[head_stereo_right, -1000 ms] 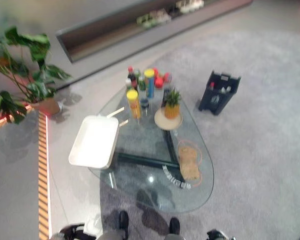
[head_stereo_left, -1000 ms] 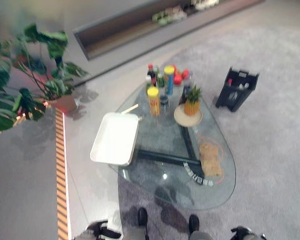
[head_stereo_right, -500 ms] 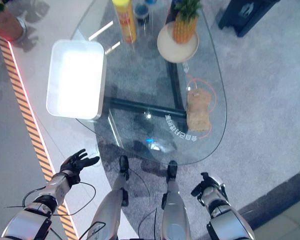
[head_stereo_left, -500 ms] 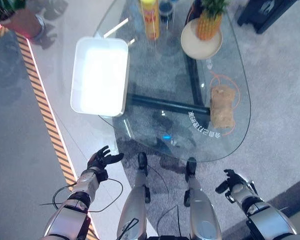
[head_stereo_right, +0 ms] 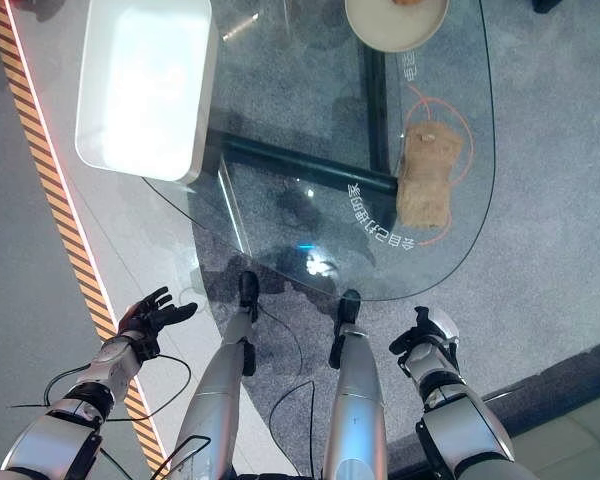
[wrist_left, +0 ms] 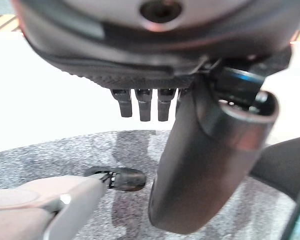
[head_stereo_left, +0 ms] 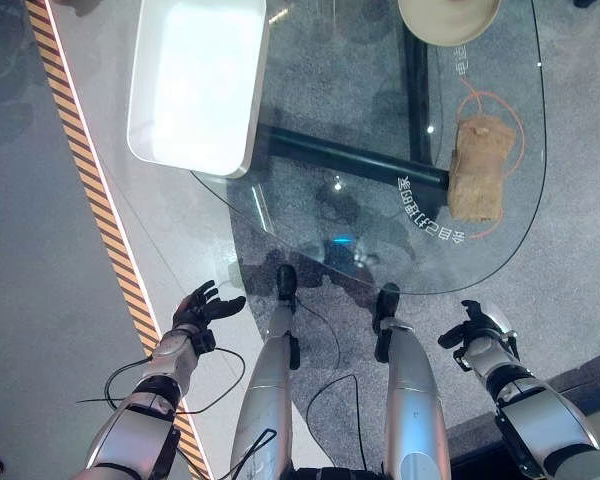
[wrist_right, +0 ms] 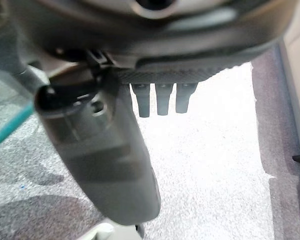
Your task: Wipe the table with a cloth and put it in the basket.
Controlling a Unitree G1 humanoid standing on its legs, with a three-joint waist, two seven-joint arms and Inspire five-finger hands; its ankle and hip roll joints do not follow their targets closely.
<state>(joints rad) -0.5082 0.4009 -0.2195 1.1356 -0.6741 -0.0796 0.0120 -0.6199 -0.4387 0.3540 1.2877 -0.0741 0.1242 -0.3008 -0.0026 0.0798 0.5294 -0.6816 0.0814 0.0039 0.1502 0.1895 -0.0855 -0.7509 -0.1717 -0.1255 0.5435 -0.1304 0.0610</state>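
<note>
Left eye view: tan folded cloth (head_stereo_left: pixel 479 180) lying on the glass tabletop (head_stereo_left: pixel 310 110), white rectangular basket (head_stereo_left: pixel 195 80) opposite. Right hand (head_stereo_left: pixel 477 328) should be reaching first.

Wrist views: left hand (wrist_left: pixel 145 102) and right hand showing relaxed fingers (wrist_right: pixel 162 102), holding nothing.

table (head_stereo_left: pixel 310 120): tray (head_stereo_left: pixel 195 80) on left edge; cloth (head_stereo_left: pixel 480 180) on right; plate (head_stereo_left: pixel 448 17) behind cloth
</note>
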